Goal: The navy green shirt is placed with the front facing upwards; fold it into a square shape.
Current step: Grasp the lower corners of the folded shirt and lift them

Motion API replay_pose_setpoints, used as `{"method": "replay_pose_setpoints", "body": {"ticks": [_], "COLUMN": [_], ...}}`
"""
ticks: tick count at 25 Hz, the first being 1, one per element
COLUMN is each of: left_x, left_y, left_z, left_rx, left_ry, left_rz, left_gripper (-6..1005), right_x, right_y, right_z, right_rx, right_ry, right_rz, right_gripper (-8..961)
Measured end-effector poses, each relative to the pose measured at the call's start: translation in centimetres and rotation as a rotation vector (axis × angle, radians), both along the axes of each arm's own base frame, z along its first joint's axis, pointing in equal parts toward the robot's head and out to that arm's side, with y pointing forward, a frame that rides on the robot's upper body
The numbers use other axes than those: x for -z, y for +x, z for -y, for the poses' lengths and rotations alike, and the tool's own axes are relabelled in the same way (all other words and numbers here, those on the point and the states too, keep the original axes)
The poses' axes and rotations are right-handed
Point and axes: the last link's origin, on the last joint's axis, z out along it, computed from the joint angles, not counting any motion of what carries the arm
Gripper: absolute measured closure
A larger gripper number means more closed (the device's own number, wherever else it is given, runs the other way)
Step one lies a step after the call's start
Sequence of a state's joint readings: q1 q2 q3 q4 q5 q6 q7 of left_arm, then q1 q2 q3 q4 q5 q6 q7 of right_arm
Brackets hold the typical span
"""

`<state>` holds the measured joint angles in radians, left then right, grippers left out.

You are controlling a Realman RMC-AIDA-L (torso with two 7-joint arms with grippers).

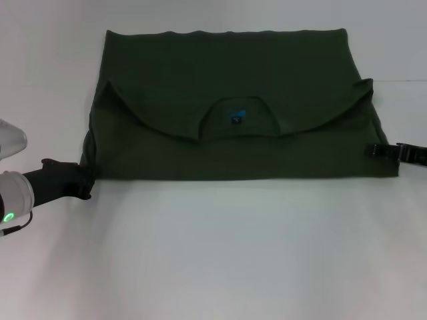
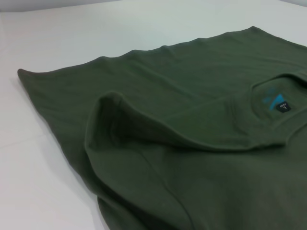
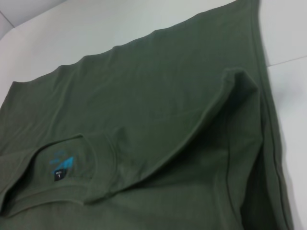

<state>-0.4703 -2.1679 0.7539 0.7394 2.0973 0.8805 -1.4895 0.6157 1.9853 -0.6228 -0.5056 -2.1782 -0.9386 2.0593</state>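
The navy green shirt (image 1: 233, 73) lies flat on the white table, doubled over so that its ribbed collar (image 1: 237, 130) and blue neck label (image 1: 237, 117) show in the middle. Both sleeves point outward, away from the collar. My left gripper (image 1: 83, 181) is at the shirt's near left corner, touching the cloth's edge. At the shirt's right edge, close to the near right corner, is my right gripper (image 1: 380, 151). The left wrist view shows the shirt (image 2: 168, 182) with a folded sleeve (image 2: 115, 120). The right wrist view shows the shirt (image 3: 144, 96) and its label (image 3: 58, 173).
The white table (image 1: 213, 253) stretches wide in front of the shirt and on both sides. A narrow strip of table shows behind the shirt's far edge (image 1: 227, 31).
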Motion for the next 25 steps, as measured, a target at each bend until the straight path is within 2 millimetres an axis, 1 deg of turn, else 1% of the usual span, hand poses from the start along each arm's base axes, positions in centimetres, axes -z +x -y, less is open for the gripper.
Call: {"method": "replay_pose_setpoints", "body": {"ticks": [4,9,12,22,25], "left_x": [0.07,0.07,0.06,0.14,0.14], "left_y": [0.01,0.02,0.01,-0.02,-0.02], "left_z": [0.01,0.00,0.01,0.05,0.05], "left_rx": [0.001,0.001,0.001,-0.001,-0.001], "left_ry": [-0.003,-0.003,-0.003,-0.005,-0.005], "left_rz": [-0.001,-0.001,-0.001,0.000,0.001], "left_gripper": [995,995,995,995,994], "right_x": [0.09,0.86,0.75,0.70,0.54], "right_y": [0.22,0.01,0.15,0.52,0.70], "right_z": [0.06,0.20,0.27,0.75,0.94], "right_rx": [0.008,0.004,0.008,0.003,0.004], "right_ry": [0.004,0.000,0.018,0.007,0.009], "right_rz": [0.008,0.005,-0.002,-0.003,-0.003], "right_gripper": [250,260,269,508,748]}}
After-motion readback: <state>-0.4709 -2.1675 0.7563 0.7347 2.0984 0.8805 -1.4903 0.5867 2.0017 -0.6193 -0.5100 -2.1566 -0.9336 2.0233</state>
